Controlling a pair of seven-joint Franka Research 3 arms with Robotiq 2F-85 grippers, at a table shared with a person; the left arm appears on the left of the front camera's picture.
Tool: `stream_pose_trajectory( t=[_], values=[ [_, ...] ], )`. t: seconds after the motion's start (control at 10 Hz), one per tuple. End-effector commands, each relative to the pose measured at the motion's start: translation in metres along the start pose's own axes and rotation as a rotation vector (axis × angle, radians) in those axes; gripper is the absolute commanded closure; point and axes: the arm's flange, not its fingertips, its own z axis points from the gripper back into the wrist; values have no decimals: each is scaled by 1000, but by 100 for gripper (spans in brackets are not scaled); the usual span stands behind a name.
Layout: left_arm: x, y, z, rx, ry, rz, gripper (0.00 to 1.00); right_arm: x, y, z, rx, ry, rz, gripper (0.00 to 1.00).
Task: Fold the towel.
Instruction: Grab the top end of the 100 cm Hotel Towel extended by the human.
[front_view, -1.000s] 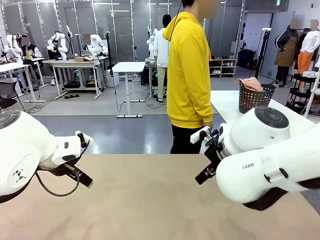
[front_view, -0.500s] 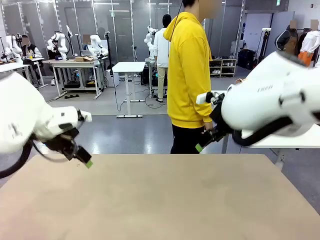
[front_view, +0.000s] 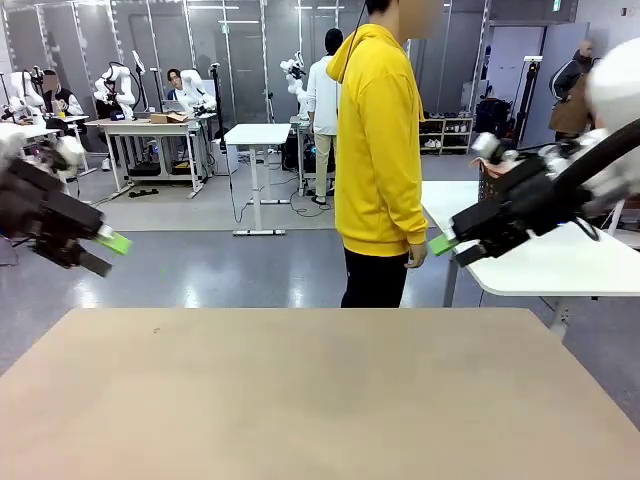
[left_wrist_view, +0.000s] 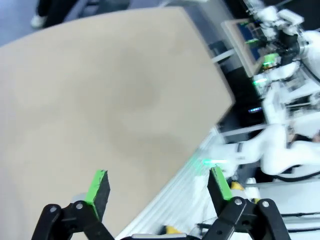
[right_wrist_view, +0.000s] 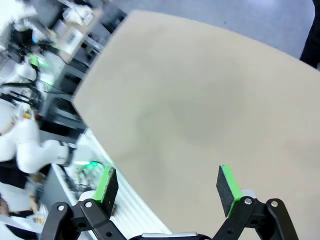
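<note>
Table (front_view: 300, 400): beige top with bare surface in the front view. It is also seen from above under each wrist camera.
Left claw (front_view: 107, 253): raised well above the table, out toward its far left corner. Green-padded fingers point toward the table's middle.
Left claw, state: jaws spread wide in the left wrist view (left_wrist_view: 159, 182), with nothing between the pads and nothing held.
Left claw, below it: the table's surface (left_wrist_view: 100, 100) and one of its edges. Other equipment off the table is blurred.
Right claw (front_view: 452, 248): raised well above the table, out toward its far right corner, with its fingers aimed inward.
Right claw, state: jaws wide apart in the right wrist view (right_wrist_view: 166, 182), with green pads facing each other across an empty gap and holding nothing.
Right claw, below it: the table's surface (right_wrist_view: 200, 100) and a corner of it.
Person (front_view: 378, 150): stands at the table's far side in a yellow hooded top. One hand (front_view: 416, 255) hangs down at the person's side, close to the right claw's fingertips in the picture.
Side table (front_view: 540, 265): white, and beyond the table's far right corner.
Basket (front_view: 483, 188): dark, on the side table and mostly hidden behind the right arm.
Towel (front_view: 503, 169): not on the table. A small salmon-pink patch shows at the basket's top, and the rest is covered by the arm.
</note>
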Motion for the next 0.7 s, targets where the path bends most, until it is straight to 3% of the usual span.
stream_pose_trajectory(
  t=[0.0,0.2,0.4,0.6],
  values=[
    [-24,26,44,-160,-100,108,0,-34,-23,38,112,-94,-122,0],
    [-68,49,104,-192,-245,205,0,-84,-49,87,194,-194,-201,0],
    [-112,72,146,-269,-322,262,0,-133,-75,124,265,-306,-260,0],
    [-154,101,173,-271,-412,356,0,-180,-104,161,253,-443,-379,0]
  ],
)
